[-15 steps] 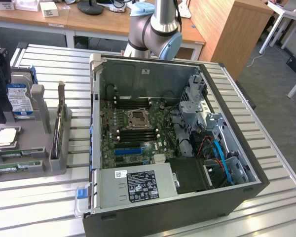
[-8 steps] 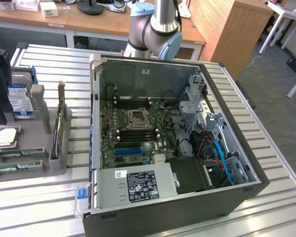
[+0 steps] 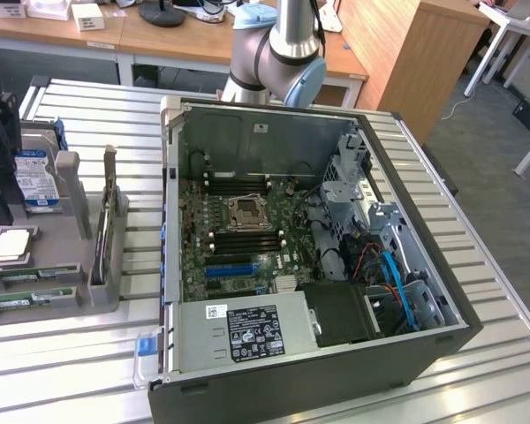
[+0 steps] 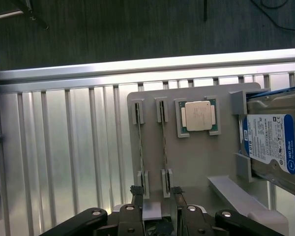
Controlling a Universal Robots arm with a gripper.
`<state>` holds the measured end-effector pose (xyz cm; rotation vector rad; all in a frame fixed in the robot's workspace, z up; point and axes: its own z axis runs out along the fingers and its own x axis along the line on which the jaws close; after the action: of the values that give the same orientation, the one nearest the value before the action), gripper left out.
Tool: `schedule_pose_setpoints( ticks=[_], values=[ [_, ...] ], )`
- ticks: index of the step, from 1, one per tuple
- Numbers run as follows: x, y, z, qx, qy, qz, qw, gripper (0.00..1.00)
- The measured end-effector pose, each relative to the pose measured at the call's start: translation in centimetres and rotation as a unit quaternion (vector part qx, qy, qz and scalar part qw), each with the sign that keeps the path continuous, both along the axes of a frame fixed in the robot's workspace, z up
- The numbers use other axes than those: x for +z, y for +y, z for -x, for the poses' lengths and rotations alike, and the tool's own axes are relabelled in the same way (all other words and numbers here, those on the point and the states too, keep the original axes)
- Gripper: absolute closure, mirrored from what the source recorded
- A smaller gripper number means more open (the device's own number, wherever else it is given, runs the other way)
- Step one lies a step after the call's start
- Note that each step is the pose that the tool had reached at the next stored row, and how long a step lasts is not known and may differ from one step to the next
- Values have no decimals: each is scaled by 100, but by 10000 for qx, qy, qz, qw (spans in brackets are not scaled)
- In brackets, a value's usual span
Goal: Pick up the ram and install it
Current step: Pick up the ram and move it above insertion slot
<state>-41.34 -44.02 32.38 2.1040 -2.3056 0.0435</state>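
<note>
Right, starting at the exterior view's left: the grey holder tray [image 3: 66,265] sits on the slatted table [image 3: 71,371]. It carries the hard drive [image 3: 35,177], the CPU chip [image 3: 9,246] and two green sticks standing on edge in their clips. The ram [image 4: 163,147] I'm treating as mine is the stick nearer the CPU chip; the neighbour stick [image 4: 140,147] stands just beside it.

In the wrist view my gripper [image 4: 156,192] hangs over one end of that pair, jaws spread wide and holding nothing. The ram lies between the two fingers, while the neighbour stick sits roughly under one finger [image 4: 136,191].

That's the bit I'd fix. I'd centre on the ram so that finger drops into the gap between the sticks, not onto the neighbour's top edge. I'd also keep the pads square to the board's faces. A grip towards the middle of its length should, I reckon, lift it evenly out of both end clips.

Further to the exterior view's right, the open computer case [image 3: 274,389] lies on its side. Black memory slots [image 3: 238,183] sit by the processor socket [image 3: 246,212], and the arm [image 3: 278,53] rises behind the case.
</note>
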Motion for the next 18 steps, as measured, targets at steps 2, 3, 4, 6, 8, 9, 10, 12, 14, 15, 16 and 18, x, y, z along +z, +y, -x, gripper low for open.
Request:
schedule_pose_setpoints(
  ticks=[2, 3, 4, 6, 8, 9, 10, 12, 14, 15, 16, 18],
  values=[
    [-6, 0, 0, 0, 0, 0, 10000, 64],
    [-10, 0, 0, 0, 0, 0, 10000, 64],
    [-14, 0, 0, 0, 0, 0, 10000, 64],
    [-24, 0, 0, 1, 0, 0, 10000, 64],
    [-36, 0, 0, 2, 0, 0, 10000, 64],
    [-43, 0, 0, 2, 0, 0, 10000, 64],
    [-50, 0, 0, 3, 0, 0, 10000, 64],
    [-63, 0, 0, 5, 0, 0, 10000, 64],
    [-67, 0, 0, 7, 1, 1, 10000, 64],
    [-68, 0, 0, 9, 1, 1, 10000, 64],
    [-70, 0, 0, 9, 0, 0, 10000, 64],
    [-70, 0, 0, 9, 0, 0, 10000, 64]
  ],
)
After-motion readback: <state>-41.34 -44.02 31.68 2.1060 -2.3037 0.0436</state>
